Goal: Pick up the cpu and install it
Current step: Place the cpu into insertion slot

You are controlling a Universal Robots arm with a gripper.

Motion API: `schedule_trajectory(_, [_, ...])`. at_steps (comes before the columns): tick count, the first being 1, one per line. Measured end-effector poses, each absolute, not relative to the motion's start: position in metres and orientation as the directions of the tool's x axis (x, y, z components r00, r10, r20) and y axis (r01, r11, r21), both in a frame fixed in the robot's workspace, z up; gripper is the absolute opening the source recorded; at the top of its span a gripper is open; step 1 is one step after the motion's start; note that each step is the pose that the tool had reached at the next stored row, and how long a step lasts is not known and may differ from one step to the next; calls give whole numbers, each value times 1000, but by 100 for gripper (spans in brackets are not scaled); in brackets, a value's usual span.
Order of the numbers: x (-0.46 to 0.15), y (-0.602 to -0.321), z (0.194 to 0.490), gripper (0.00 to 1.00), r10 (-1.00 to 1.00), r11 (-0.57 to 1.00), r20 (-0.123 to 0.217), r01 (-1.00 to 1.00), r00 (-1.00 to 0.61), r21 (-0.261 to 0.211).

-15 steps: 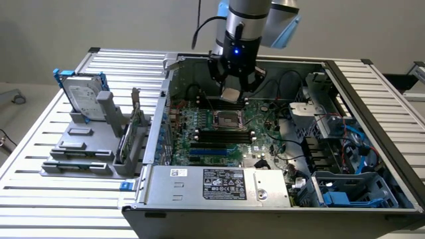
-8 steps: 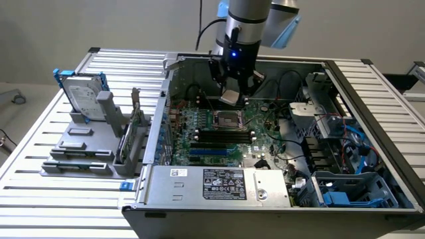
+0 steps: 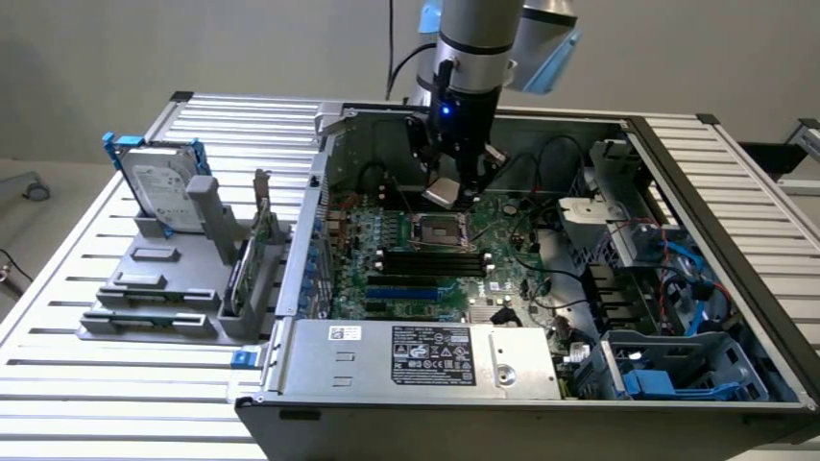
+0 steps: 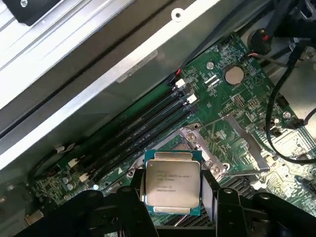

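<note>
A slatted metal table [image 3: 129, 384] before a plain grey wall [image 3: 192, 48] carries an open computer case [image 3: 513, 432]. Inside it, the jaws stand wide, clamped on the cpu [image 4: 172, 183], held above the motherboard [image 3: 513, 277] near its socket [image 3: 436, 229].

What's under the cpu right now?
The cpu, clamped in the gripper, hangs above the motherboard, near the socket. The patch straight beneath the chip is hidden.
</note>
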State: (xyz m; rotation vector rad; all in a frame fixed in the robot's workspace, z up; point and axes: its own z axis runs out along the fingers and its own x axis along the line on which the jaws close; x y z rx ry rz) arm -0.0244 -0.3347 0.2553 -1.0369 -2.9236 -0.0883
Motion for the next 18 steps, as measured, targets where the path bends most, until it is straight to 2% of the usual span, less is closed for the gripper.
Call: schedule_trajectory(18, [-24,-335,235,55,843,534,56,845,-535,40])
